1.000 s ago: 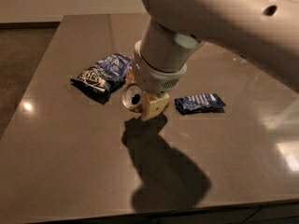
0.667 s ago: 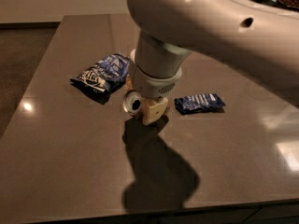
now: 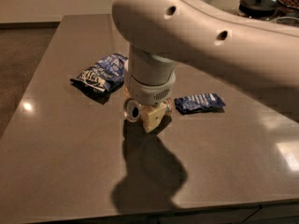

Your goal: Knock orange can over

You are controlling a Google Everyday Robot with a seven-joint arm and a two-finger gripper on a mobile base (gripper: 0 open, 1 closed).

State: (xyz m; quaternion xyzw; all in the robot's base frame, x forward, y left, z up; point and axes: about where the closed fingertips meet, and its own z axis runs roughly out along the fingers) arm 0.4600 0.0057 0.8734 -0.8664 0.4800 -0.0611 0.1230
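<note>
Over on the left, the dark table carries a soft glint of light near its edge. Next comes the larger blue snack bag, crinkled and lying flat, well back from the front edge.

Just right of that bag, here is the action. The orange can sits between the two bags, tucked right up against the gripper. Only its silver top with the dark hole shows clearly, and that top is turned toward the camera, so the can looks tipped rather than upright. Its body is mostly hidden. The gripper is down low over the table surface, its tan tip still clear of the top. Whether the gripper is open or closed, or has hold of anything, cannot be told from here.

Above it the thick white arm sweeps in from the upper right, throwing a broad shadow toward the front edge.

Further right lies the smaller blue snack bag, flat and just beside the gripper, and in the far top corner sits a black lidded pot.
</note>
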